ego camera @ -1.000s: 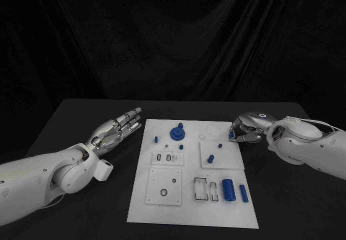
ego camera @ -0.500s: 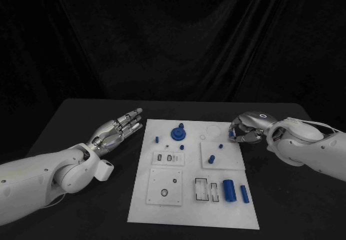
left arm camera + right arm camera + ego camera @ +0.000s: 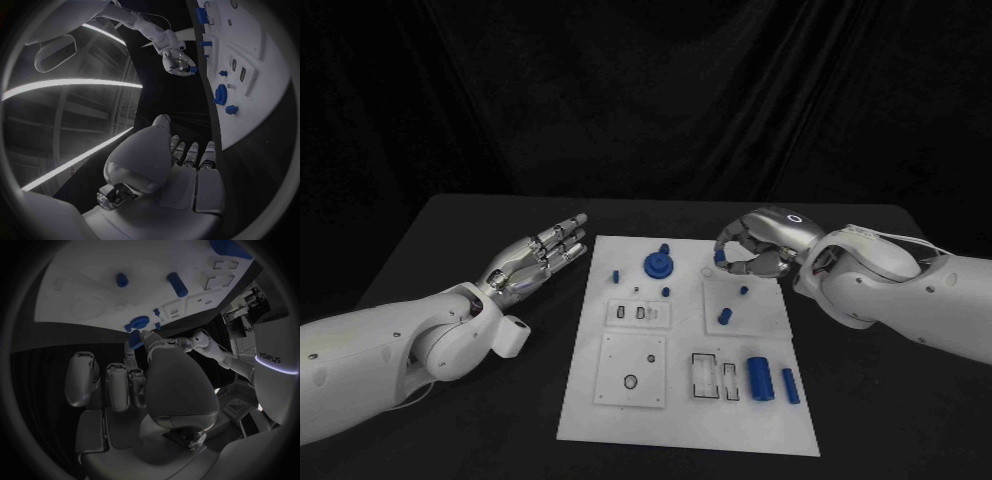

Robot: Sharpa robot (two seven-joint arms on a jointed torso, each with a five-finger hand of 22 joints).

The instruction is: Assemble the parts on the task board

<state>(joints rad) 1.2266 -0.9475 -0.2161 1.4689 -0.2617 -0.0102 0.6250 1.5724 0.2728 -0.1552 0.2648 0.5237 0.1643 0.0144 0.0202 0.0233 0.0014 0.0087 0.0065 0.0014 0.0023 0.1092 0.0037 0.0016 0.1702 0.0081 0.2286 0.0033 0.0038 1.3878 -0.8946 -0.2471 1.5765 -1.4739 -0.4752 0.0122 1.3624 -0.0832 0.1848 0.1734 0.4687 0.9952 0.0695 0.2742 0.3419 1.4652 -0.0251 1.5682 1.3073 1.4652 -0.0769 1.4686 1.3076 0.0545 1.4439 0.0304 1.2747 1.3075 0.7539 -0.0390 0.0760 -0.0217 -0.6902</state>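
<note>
Head camera overhead, wrist cameras close behind hands, all sharing task board (image 3: 687,345).

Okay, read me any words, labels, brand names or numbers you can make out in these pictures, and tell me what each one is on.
"sharpa", upside down, as far as it can be read: dark lettering on a white panel at the rim of the right wrist view.
Task board: only outlines and slots, no text.
Left hand and right hand: no legible marking; the ring mark on the right hand is no letter.

Robotics lab test cell, as you see it: black table (image 3: 473,225) backed by black drapery (image 3: 646,100), white task board (image 3: 687,420) centred, long ceiling light strips (image 3: 69,86) overhead.
</note>
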